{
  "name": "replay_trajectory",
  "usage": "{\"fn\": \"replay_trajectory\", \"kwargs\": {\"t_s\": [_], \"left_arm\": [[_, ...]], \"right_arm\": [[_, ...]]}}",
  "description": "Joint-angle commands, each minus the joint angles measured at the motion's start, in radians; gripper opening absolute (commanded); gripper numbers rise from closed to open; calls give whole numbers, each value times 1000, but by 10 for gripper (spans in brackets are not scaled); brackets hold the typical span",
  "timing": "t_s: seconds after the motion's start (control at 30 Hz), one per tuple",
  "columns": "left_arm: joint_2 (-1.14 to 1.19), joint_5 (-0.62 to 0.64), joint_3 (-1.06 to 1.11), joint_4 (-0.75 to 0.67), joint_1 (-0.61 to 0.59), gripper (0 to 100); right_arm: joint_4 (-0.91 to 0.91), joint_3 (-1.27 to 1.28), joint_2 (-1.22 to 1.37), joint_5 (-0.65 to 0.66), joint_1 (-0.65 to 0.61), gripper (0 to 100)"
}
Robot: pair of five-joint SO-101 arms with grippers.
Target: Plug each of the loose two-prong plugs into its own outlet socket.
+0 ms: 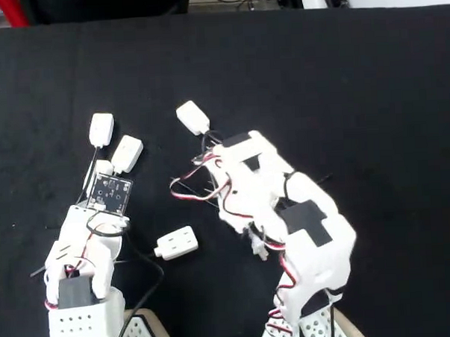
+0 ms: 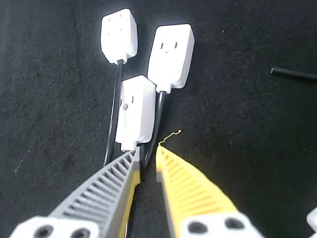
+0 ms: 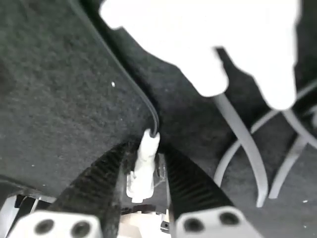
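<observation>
Three white outlet sockets on black cables lie at the table's left: the far one (image 1: 101,129) (image 2: 119,33), a second (image 1: 126,154) (image 2: 171,53), and the nearest (image 2: 135,111). My left gripper (image 2: 147,152) (image 1: 100,180) sits at the nearest socket's cable end, its grey and yellow fingers closed onto the black cable running between them. A fourth socket (image 1: 192,118) lies farther right. My right gripper (image 3: 146,148) (image 1: 257,245) is shut on a small white two-prong plug (image 3: 143,166) with a thin black cord.
Another white plug block (image 1: 176,243) lies between the two arms near the front. The right arm (image 1: 302,217) is folded over the table's middle, with loose red and white wires. Black cloth (image 1: 356,88) covers the table, bare at the back and right.
</observation>
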Motion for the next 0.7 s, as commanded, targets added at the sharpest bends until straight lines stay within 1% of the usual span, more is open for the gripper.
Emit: {"fn": "replay_trajectory", "kwargs": {"t_s": [0.0, 0.43, 0.53, 0.67], "left_arm": [[-5, -8, 13, -17, -4, 66], [-3, -8, 15, -14, -2, 66], [-3, -8, 15, -14, -2, 66], [-3, -8, 15, -14, -2, 66]], "right_arm": [[-15, 2, 73, 0, -46, 11], [-17, 7, 62, -3, -49, 11], [-49, 53, -25, 0, -43, 11], [-71, 177, -294, 0, -44, 11]]}}
